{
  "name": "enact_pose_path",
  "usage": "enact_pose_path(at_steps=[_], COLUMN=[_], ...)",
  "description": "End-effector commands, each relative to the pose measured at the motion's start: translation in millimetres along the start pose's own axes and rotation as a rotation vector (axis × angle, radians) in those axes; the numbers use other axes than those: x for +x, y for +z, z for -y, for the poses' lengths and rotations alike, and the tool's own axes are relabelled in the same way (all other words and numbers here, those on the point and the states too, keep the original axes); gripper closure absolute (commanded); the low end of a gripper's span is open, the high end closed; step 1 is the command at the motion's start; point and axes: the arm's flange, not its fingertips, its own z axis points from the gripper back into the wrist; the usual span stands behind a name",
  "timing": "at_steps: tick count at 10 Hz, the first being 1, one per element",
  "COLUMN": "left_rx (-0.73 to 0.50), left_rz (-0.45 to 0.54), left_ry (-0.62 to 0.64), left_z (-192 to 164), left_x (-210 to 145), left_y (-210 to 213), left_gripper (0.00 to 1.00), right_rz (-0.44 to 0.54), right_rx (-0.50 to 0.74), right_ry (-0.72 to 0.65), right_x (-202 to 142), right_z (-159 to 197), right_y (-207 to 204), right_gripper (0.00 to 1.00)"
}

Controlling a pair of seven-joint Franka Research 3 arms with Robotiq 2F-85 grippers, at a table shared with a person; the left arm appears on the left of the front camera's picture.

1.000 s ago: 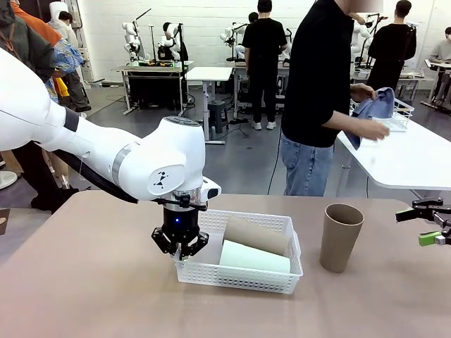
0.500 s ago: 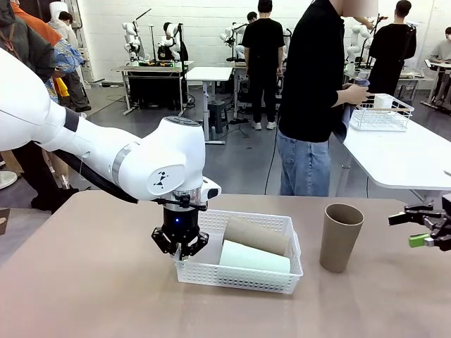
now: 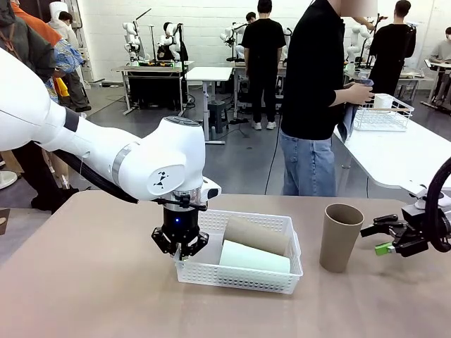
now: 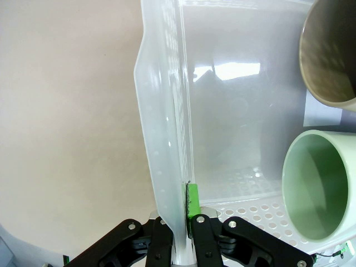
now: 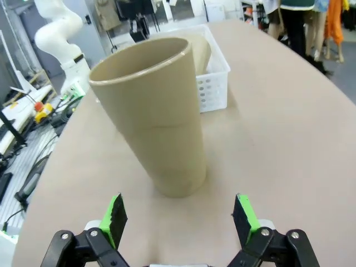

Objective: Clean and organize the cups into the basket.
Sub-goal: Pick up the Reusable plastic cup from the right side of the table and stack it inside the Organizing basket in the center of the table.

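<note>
Tan tabletop (image 3: 84,296) — basket (image 3: 239,276) on it, white bench (image 3: 402,158) behind.

Past the tan worktop (image 3: 84,282), a person (image 3: 313,84) in black top and jeans stands at twelve o'clock, near a white table (image 3: 402,158) at two o'clock bearing a wire rack (image 3: 384,118).

Robotics lab, open hall. White robot arm (image 3: 106,155) reached over tan worktop (image 3: 84,282), ending in black left gripper (image 3: 180,257). Behind worktop: bare grey floor (image 3: 239,162), white wall (image 3: 204,28), more work tables, with dark one (image 3: 151,70) far back, white one (image 3: 209,72) beside it, dark stool (image 3: 218,113) by it. White table (image 3: 402,158) just right of worktop's far edge held wire rack (image 3: 380,116). Person in black top (image 3: 313,77) stood between worktop and that table; other people (image 3: 264,42) stood farther behind worktop.
</note>
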Motion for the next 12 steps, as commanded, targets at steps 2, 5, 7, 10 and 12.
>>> enact_pose_path(at_steps=[2, 5, 7, 10, 12], left_rx=[0.005, 0.005, 0.005, 0.005, 0.005], left_rz=[0.001, 0.001, 0.001, 0.001, 0.001], left_ry=[-0.004, -0.004, -0.004, -0.004, -0.004], left_z=[1, 1, 1, 1, 1], left_x=[-1, -1, -1, -1, -1], left_y=[-1, -1, -1, -1, -1], left_gripper=[1.0, 1.0, 1.0, 1.0, 1.0], right_rz=[0.012, 0.036, 0.039, 0.022, 0.012], right_rx=[-0.007, 0.004, 0.035, 0.059, 0.109], right_ry=[0.014, 0.108, 0.135, 0.153, 0.17], right_x=[9, 15, 16, 19, 20], right_z=[7, 10, 13, 11, 10], right_y=[-4, -21, -34, -42, -48], right_gripper=[0.0, 0.0, 0.0, 0.0, 0.0])
